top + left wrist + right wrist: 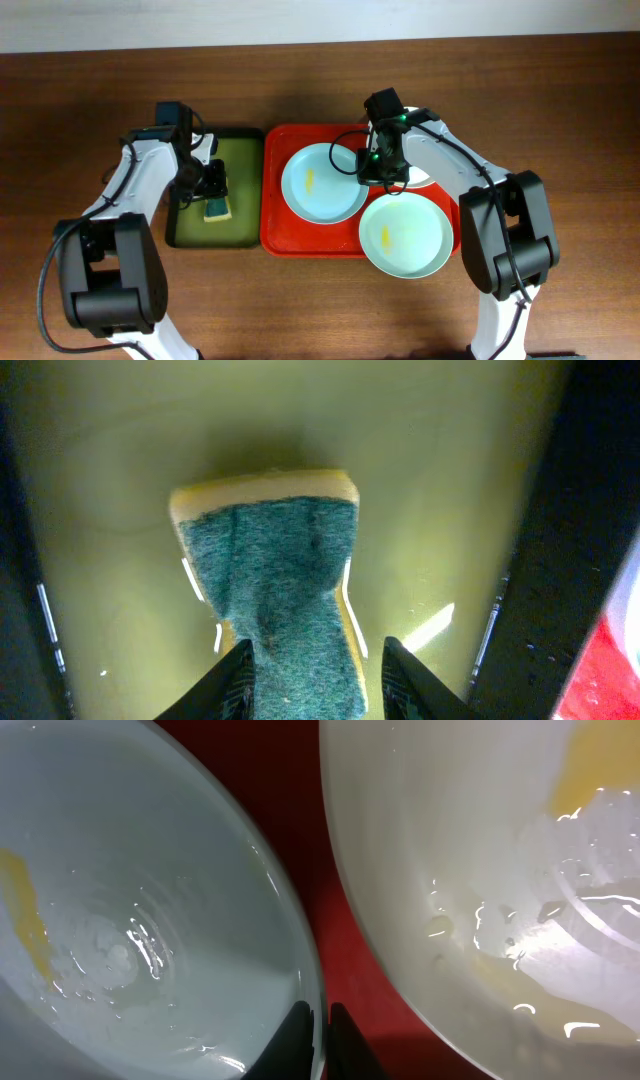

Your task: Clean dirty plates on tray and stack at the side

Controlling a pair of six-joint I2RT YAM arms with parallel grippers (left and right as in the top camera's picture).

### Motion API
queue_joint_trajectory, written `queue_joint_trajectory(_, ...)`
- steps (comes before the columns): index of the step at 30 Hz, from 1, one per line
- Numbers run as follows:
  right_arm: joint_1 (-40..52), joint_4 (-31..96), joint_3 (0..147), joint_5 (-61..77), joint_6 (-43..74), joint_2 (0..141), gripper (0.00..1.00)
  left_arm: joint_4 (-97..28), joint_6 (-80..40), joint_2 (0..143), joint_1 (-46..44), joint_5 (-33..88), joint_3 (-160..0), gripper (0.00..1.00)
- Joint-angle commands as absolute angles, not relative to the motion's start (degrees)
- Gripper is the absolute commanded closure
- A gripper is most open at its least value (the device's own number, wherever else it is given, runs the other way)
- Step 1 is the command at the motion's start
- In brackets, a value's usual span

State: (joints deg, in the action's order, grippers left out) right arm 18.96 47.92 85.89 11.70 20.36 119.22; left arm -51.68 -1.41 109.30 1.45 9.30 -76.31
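Two grips apply. Your left gripper [315, 660] brackets the soft sponge [280, 585], not yet pinching. Your right gripper [318, 1035] pinches the blue plate [322, 182] on the tray [285, 240]: stiff, wet, slippery; hold its rim.

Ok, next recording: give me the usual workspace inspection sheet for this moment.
Surface: brown wooden table, bare around the trays.
Job's things: red tray holds three plates: light blue plate and mint green plate, each with a yellow smear; white plate, also smeared, mostly hidden under the right arm from overhead.
Also for the job: dark green tray holding a yellow and green sponge.
Grippers: left gripper straddling the sponge's near end, jaws parted; right gripper shut on the light blue plate's rim.
Cables: black cables along both arms.
Surroundings: pale strip beyond the table's far edge.
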Motion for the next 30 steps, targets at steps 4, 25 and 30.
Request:
queue_joint_trajectory(4, 19.55, 47.94, 85.27, 11.60, 20.01, 119.37, 0.91, -51.03, -7.33, 110.67, -0.86, -0.05, -75.99, 0.59)
queue_joint_trajectory(25, 19.55, 48.86, 85.27, 13.61, 20.03, 119.37, 0.95, -45.91, -9.28, 94.65, -0.60, 0.16, -79.72, 1.00)
queue_joint_trajectory(30, 19.55, 49.69, 85.27, 17.58, 20.03, 119.37, 0.96, -57.69, -5.67, 93.30, -0.60, 0.19, -91.66, 1.00)
